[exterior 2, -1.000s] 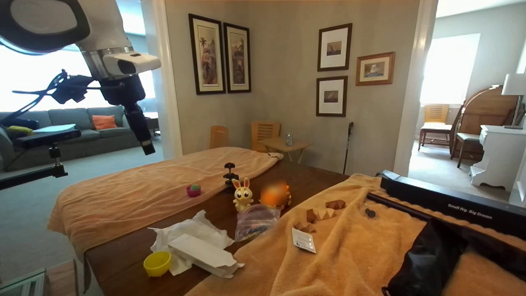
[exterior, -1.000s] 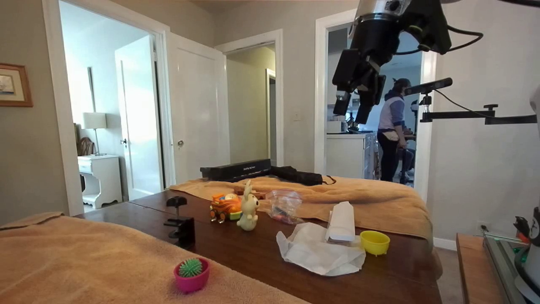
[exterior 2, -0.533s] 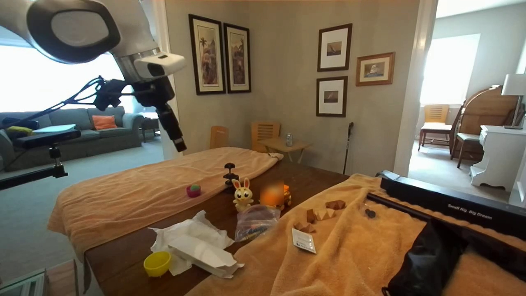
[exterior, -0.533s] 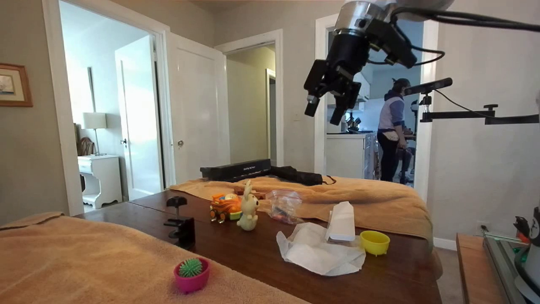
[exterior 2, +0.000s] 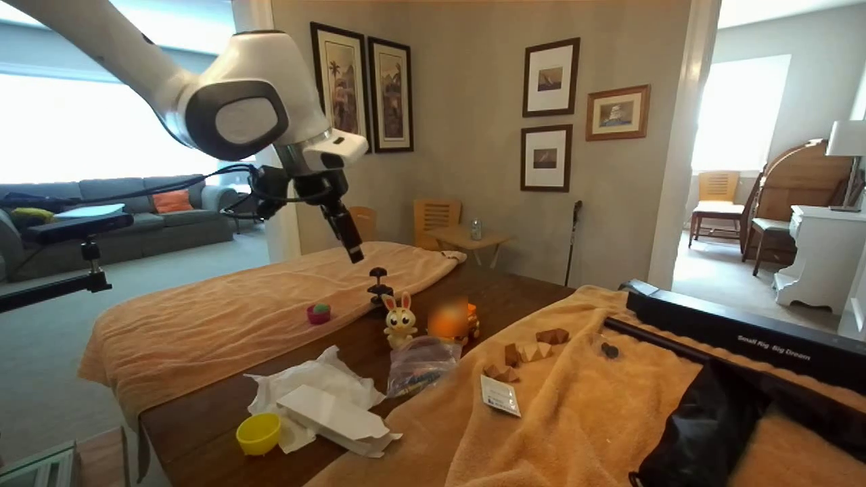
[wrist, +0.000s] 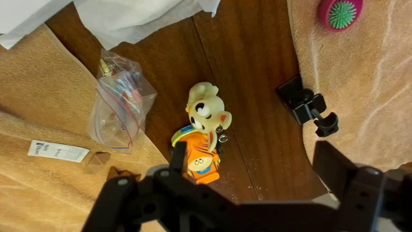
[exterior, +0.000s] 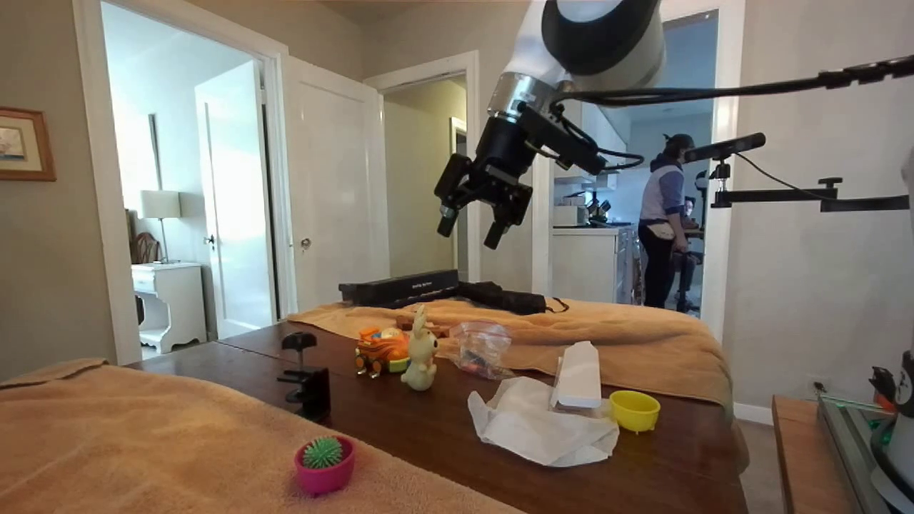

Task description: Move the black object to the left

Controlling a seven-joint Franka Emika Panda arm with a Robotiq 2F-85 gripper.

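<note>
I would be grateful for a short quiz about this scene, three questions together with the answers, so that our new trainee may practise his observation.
1. True or false: the gripper is open and holds nothing.
2. What sits in the pink bowl?
3. Complete the sentence: in the wrist view, the black object appears to the ... of the rabbit figure.

Key: 1. True. 2. A green spiky ball. 3. Right.

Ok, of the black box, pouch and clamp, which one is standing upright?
The screw clamp, its knob on top; the long box and the corded pouch lie lengthwise on a towel.
</note>
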